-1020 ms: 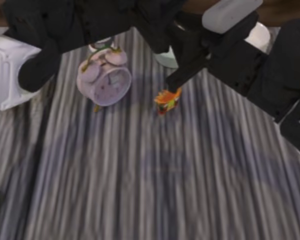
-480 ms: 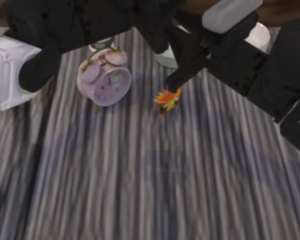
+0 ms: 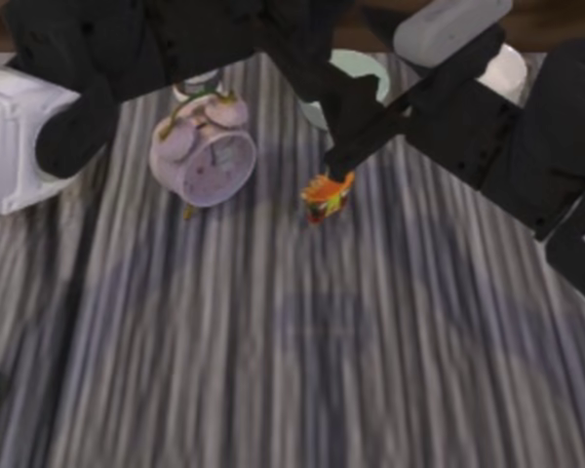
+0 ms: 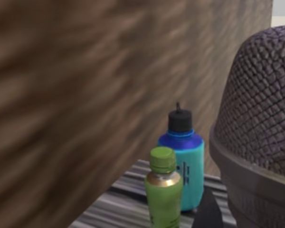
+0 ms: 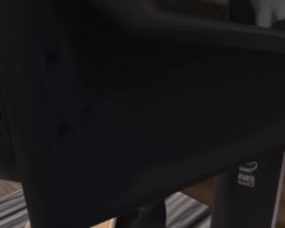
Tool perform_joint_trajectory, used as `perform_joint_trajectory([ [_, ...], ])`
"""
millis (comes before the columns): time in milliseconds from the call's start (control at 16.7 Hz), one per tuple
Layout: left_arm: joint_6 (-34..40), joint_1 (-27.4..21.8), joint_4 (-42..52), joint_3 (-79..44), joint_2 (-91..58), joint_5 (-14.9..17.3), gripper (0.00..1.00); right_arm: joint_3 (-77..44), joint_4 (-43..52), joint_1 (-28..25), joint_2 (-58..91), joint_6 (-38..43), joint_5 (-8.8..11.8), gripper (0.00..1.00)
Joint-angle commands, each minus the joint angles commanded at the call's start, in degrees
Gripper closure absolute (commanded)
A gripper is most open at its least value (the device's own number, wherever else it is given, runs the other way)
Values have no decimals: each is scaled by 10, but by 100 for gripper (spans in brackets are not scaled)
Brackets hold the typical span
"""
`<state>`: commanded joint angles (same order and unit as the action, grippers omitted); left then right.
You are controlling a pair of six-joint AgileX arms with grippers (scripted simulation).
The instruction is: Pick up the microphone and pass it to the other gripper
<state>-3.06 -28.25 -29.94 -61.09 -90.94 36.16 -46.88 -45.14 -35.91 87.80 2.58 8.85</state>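
Striped grey worktop (image 3: 273,370) below, the microphone (image 4: 261,142) looms right against the left end effector; whether either arm pinches it cannot be told.

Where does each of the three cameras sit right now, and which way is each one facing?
Top view: above the table, looking down on the alarm clock, the orange toy and both black arms.
Left wrist view: on the left arm, facing the microphone head close up, with a green bottle and blue bottle beyond; no arm shows.
Right wrist view: dark.
Shared: top and left wrist views both show the striped tabletop.
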Motion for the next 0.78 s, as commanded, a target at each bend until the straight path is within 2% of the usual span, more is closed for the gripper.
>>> perform_joint_trajectory([
  [480, -3, 1, 1, -4, 5, -2, 100, 6, 1, 3, 3, -3, -3, 0],
  [780, -2, 51, 2, 18, 28, 41, 100, 82, 14, 15, -85, -3, 11, 0],
])
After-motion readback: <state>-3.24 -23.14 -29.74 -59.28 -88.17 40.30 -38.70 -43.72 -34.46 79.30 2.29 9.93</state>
